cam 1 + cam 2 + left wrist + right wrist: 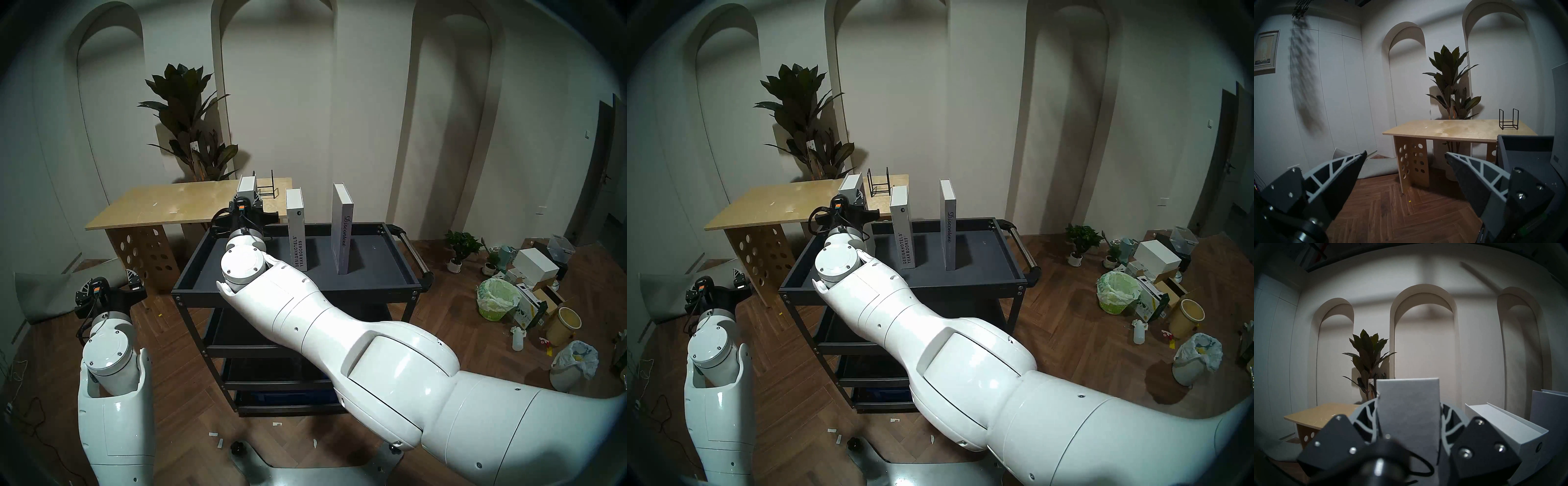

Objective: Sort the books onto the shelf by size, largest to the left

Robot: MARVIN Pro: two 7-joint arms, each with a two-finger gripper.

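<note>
- Right pincer [1407, 419] is clamped on a white book [1407, 405], one finger on each cover, and the book stands upright between them, over the left end of the cart's top tray [373, 271].
- From the head camera that held book [247, 188] pokes up just past the wrist; its spine text is hidden, so the title can't be read.
- In the middle of the tray, "Designhotels Yearbook09" [298, 230] stands upright, spine facing the robot.
- To its right, well apart, "Discontent" [342, 230] stands upright too, and taller.
- Left pincer [1405, 159] hangs wide, nothing between its fingers, out over the wooden floor [1390, 212] beside the cart.
- Behind the cart sits the plywood table [163, 203], with a small black wire rack [266, 191] at its right end.
- A leafy potted plant [190, 112] stands against the wall behind the table.
</note>
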